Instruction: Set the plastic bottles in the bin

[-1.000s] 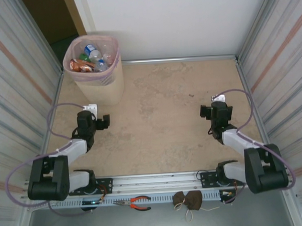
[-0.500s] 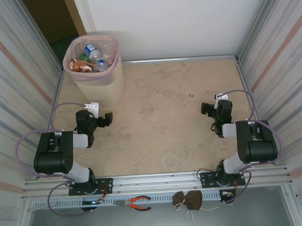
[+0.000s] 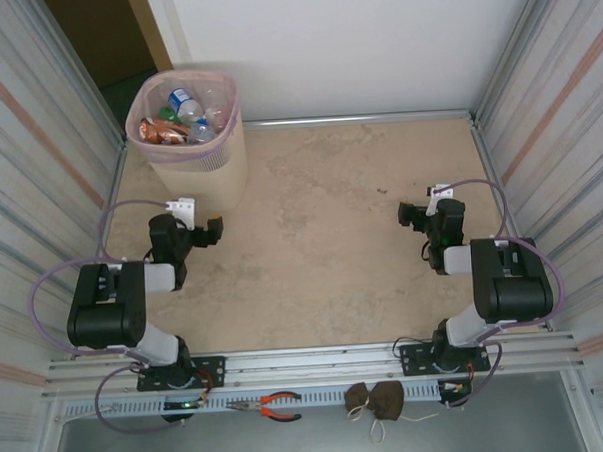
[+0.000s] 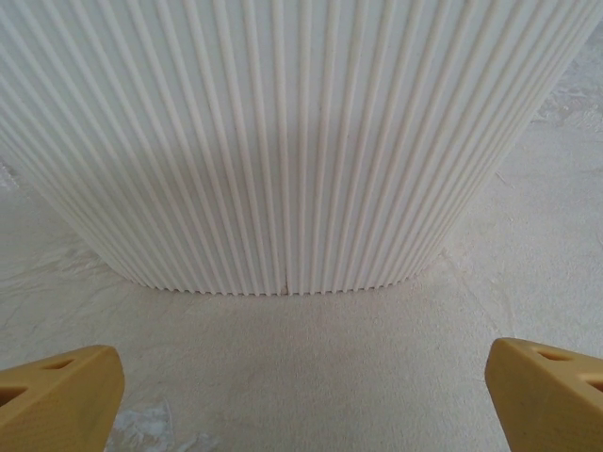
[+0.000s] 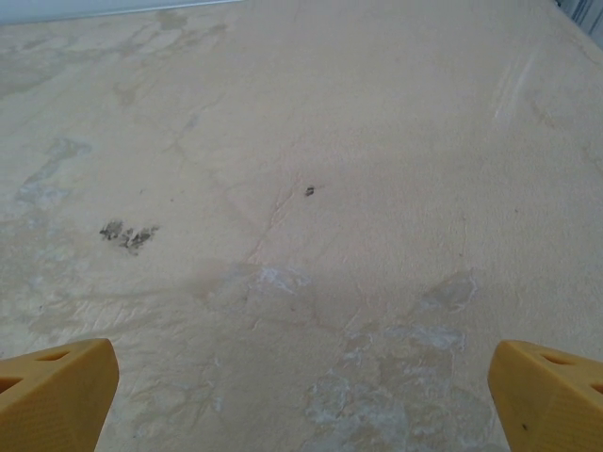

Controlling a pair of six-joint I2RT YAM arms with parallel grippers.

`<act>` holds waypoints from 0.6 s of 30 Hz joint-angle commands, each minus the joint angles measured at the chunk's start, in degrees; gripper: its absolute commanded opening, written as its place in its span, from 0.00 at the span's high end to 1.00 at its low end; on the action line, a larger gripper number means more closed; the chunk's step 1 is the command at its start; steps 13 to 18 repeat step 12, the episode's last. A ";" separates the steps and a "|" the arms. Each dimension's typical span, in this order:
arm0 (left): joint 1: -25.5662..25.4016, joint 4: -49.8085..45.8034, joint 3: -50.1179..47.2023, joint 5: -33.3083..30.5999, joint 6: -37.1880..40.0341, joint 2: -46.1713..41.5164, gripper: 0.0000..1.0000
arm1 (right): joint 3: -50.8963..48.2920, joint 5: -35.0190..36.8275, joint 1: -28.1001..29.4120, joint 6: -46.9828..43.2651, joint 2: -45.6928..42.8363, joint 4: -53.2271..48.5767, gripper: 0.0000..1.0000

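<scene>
Judged done: plastic bottles [image 3: 182,116] lie inside the bin [image 3: 219,180], far-left corner; left fingers [image 4: 57,400] spread, empty, facing its ribbed wall; right fingers [image 5: 57,395] spread, empty, over the worktop [image 3: 322,225]; park your arms gently.

I'm working in a lab test cell: ribbed metal walls [image 3: 38,147], an aluminium mounting rail [image 3: 307,358], pliers [image 3: 274,405] lying on the near ledge.
</scene>
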 commanded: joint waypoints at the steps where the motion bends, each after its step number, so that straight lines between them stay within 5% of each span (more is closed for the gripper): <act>1: 0.04 0.21 0.75 -1.04 -0.26 -0.21 0.01 | 0.39 -0.59 -0.46 0.75 0.40 1.29 0.01; 18: 0.01 0.20 0.77 -1.26 -0.21 -0.23 0.01 | 0.48 -1.17 -0.68 0.88 0.46 1.17 0.01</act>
